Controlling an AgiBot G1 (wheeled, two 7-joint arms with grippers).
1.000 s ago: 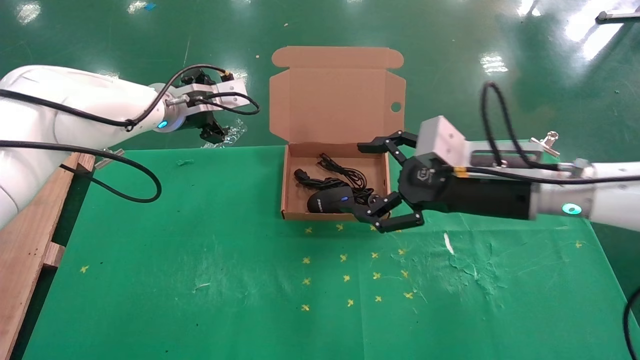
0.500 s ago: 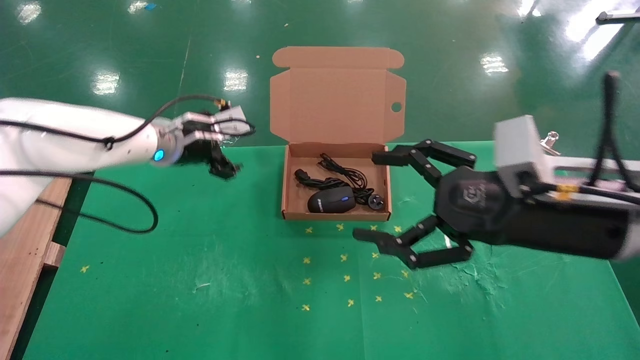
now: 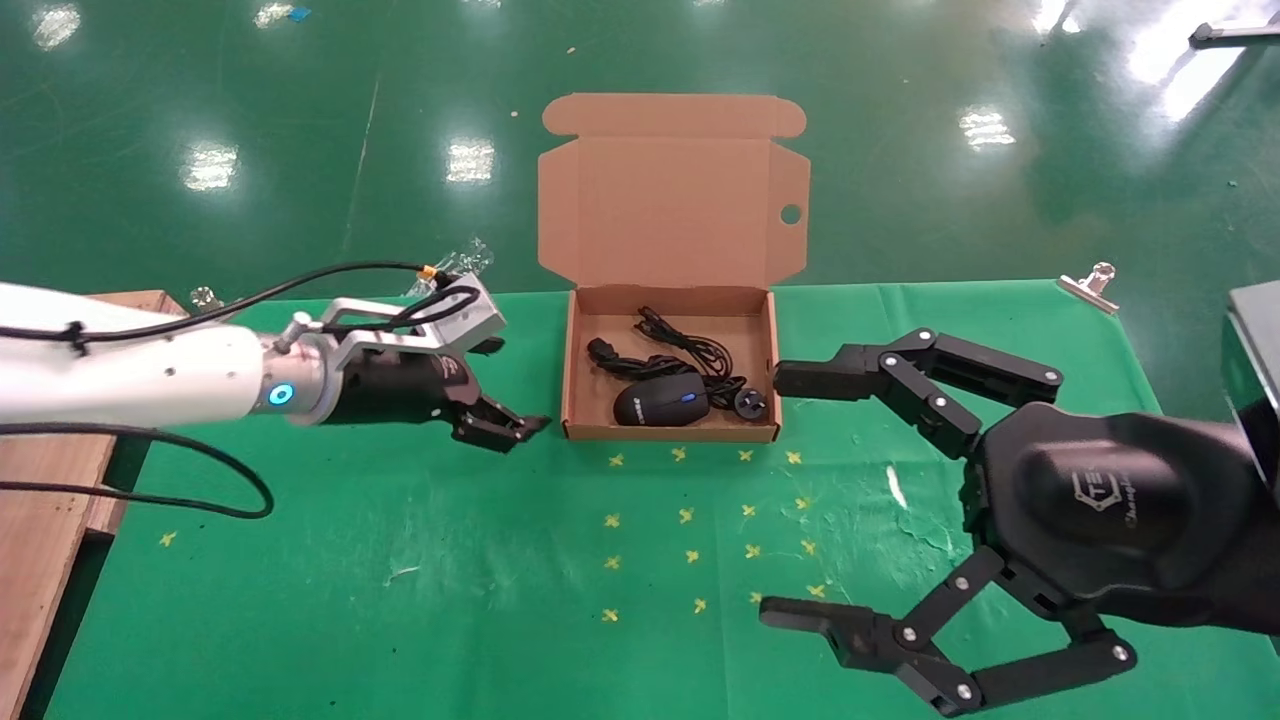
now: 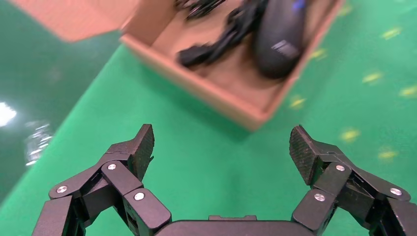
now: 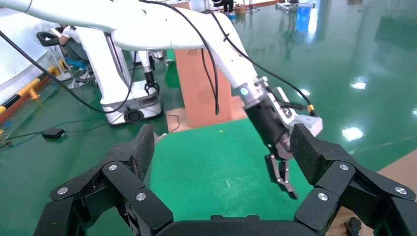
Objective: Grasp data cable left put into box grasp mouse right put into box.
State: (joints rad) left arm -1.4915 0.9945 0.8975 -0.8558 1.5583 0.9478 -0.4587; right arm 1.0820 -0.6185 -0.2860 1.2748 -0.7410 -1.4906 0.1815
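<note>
Closest to us, the right gripper (image 3: 778,495) hung over the near-right part of the table (image 3: 300,600), fingers spread wide, holding nothing. Between it and the box were rows of small yellow marks (image 3: 690,515), plus a scuffed patch in the green cloth.

A bit further back, the left gripper (image 3: 515,430) sat low, just left of the box (image 3: 670,432). Its wrist cam showed the fingers spread w/ nothing between them.

Both task items were inside the box. The mouse (image 3: 660,400) lay by the front wall and the cable (image 3: 625,362) was bundled behind it, w/ the plug towards the right wall.

So imo both placing steps looked done and we were at the wrap-up. The next move prob just needs both arms pulled clear w/o bumping the box. Closing the lid isn't in the task.

Not much in the way tbh. The lid (image 3: 670,200) stood open at the back, a metal clip (image 3: 1090,283) sat on the far-right table edge, and a wooden board (image 3: 40,560) ran along the left side. All were well apart from the grippers, except the box wall near the left one.
</note>
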